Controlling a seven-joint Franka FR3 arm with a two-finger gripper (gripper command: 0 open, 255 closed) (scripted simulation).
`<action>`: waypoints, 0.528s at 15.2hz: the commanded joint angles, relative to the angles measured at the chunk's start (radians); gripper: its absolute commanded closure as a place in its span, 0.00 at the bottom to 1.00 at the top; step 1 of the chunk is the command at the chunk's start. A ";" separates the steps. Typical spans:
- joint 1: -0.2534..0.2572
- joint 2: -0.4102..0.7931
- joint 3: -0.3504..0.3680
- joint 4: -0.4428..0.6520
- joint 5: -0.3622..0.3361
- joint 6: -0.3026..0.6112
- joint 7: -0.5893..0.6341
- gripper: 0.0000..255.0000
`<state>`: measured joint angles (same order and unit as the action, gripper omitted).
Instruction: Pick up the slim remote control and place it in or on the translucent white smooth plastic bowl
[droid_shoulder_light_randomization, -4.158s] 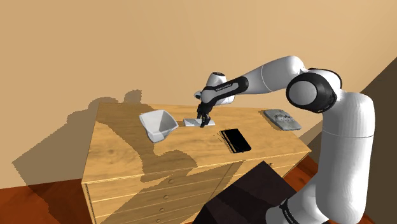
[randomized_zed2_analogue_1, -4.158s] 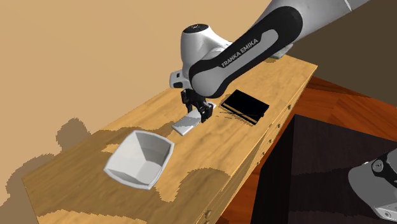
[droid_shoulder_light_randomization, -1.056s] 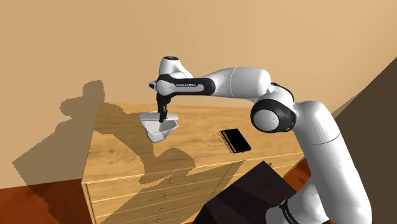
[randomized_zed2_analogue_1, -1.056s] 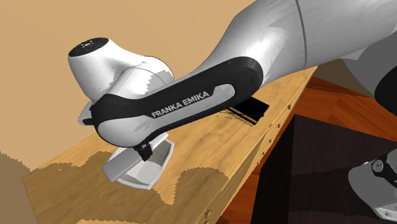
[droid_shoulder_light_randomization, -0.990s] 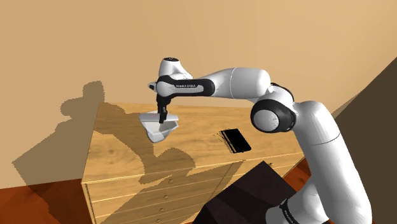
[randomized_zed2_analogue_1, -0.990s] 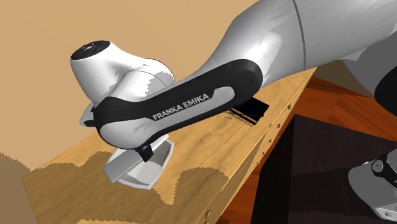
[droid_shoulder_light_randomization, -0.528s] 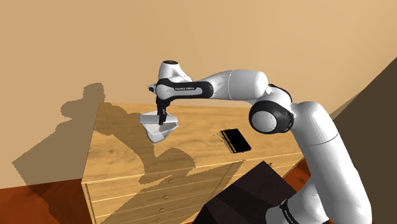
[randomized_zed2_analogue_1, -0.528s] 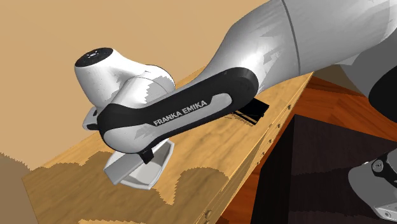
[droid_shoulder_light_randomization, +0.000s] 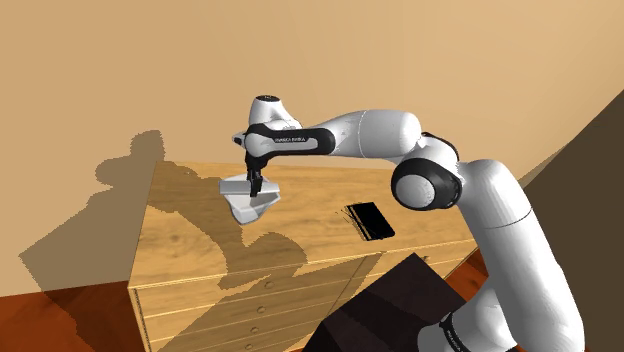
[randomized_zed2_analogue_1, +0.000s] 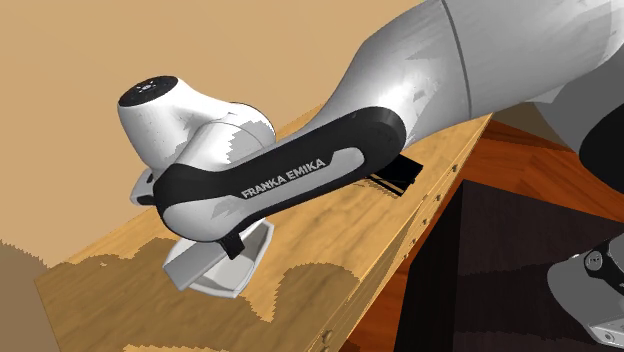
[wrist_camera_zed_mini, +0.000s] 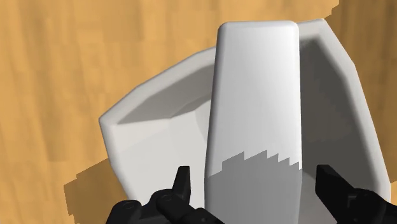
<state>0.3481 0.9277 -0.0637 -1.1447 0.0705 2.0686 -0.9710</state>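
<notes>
White slim remote (wrist_camera_zed_mini: 254, 95) lying across the top of the white bowl (wrist_camera_zed_mini: 146, 127), end effector (wrist_camera_zed_mini: 254, 175) over it, fingers spread apart and not touching it, bowl on the wooden worktop (droid_shoulder_light_randomization: 190, 240)

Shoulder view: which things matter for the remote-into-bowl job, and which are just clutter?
Job:
- remote, white, lying over the bowl
- bowl
- gripper, fingers open either side of the remote

Lying about:
- black pad, flat on the dresser, well clear of the bowl
</notes>
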 joint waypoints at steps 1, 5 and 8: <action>0.000 -0.018 -0.001 0.003 -0.001 -0.021 0.000 0.00; 0.000 -0.060 -0.003 0.024 -0.003 -0.084 0.002 0.00; 0.000 -0.060 -0.003 0.024 -0.003 -0.084 0.002 0.00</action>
<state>0.3476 0.8691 -0.0665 -1.1189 0.0674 1.9849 -0.9697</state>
